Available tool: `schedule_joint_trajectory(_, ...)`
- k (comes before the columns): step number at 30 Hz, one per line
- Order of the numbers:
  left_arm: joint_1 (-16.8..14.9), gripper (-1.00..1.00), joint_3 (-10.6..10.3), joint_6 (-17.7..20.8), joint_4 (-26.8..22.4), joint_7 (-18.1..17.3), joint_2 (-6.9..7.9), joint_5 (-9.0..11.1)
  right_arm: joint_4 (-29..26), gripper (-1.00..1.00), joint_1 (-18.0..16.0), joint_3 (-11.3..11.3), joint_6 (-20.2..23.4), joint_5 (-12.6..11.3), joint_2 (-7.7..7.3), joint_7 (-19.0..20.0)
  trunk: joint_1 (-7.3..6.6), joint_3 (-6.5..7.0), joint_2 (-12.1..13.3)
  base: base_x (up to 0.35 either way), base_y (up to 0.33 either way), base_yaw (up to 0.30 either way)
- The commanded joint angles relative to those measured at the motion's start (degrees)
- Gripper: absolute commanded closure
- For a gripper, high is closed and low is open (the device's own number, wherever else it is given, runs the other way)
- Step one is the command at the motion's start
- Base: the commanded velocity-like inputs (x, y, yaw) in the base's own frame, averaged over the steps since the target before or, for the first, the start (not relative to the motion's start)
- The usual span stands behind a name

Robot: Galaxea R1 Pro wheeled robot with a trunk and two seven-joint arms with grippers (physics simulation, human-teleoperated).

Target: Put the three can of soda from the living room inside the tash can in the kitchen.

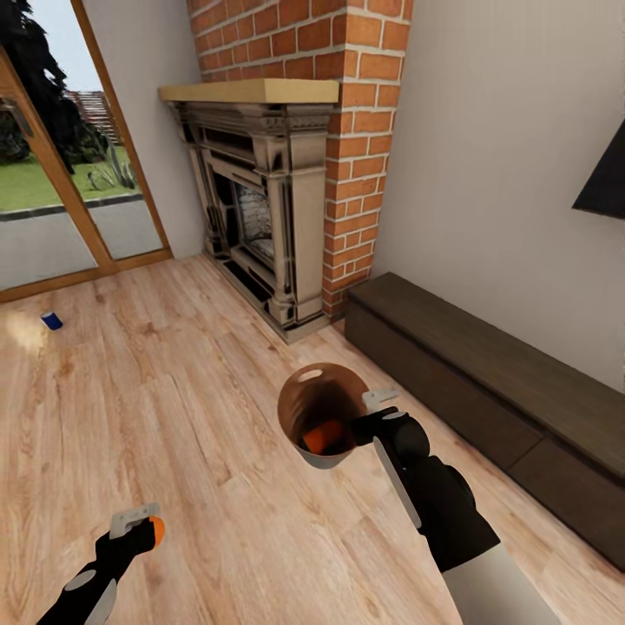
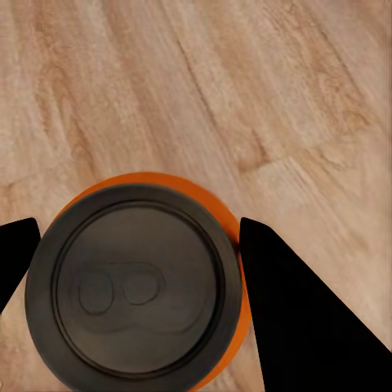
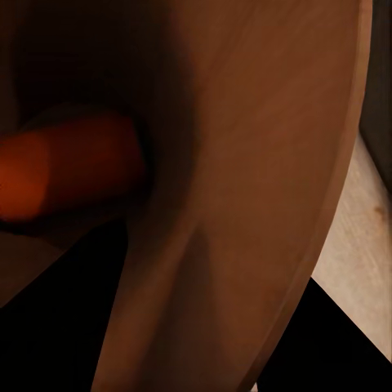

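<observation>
My right gripper (image 1: 365, 425) is shut on the rim of the tash can (image 1: 305, 401) and holds it tilted above the wood floor. One orange can of soda (image 1: 323, 437) lies inside it, and the right wrist view shows that can (image 3: 65, 171) against the brown inner wall (image 3: 261, 163). At the lower left, my left gripper (image 1: 139, 526) is shut on a second orange can (image 1: 157, 529). Its grey top (image 2: 135, 282) sits between the black fingers (image 2: 302, 310) in the left wrist view. A dark blue can (image 1: 52, 320) stands on the floor far left, near the glass doors.
A red brick fireplace (image 1: 269, 217) stands straight ahead. A long, low dark cabinet (image 1: 486, 382) runs along the right wall under a TV corner (image 1: 608, 174). Wood-framed glass doors (image 1: 52, 174) are at the left. Open plank floor lies between me and the blue can.
</observation>
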Motion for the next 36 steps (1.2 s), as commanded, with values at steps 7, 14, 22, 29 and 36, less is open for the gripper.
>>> schedule_joint_trajectory(7, -0.01, 1.00, 0.01, -0.01, 0.01, -0.03, 0.00, -0.13, -0.02, 1.00, -0.01, -0.03, -0.03, -0.24, 0.01, 0.10, -1.55, 1.93, 2.82, 0.000, 0.000, 0.000)
schedule_joint_trajectory(14, -0.01, 1.00, 0.01, -0.01, 0.01, -0.03, 0.00, -0.13, -0.02, 1.00, -0.01, -0.02, -0.03, -0.23, 0.01, 0.10, -3.09, 3.84, 5.63, 0.000, 0.000, 0.000)
schedule_joint_trajectory(22, -0.01, 1.00, 0.01, -0.01, 0.01, -0.03, 0.00, -0.13, -0.01, 1.00, -0.01, -0.04, -0.03, -0.23, 0.01, 0.10, -4.84, 6.03, 8.84, 0.000, 0.000, 0.000)
schedule_joint_trajectory(29, -0.01, 1.00, 0.01, -0.01, 0.01, -0.03, 0.00, -0.13, 0.04, 1.00, -0.01, -0.02, -0.03, -0.24, 0.01, 0.10, -6.38, 7.94, 11.65, 0.000, 0.000, 0.000)
schedule_joint_trajectory(36, 0.00, 1.00, 0.01, -0.01, -0.06, -0.03, 0.00, -0.13, 1.09, 1.00, -0.01, 0.03, -0.03, -0.22, 0.01, 0.10, -7.48, 9.44, 13.65, 0.000, 0.000, 0.000)
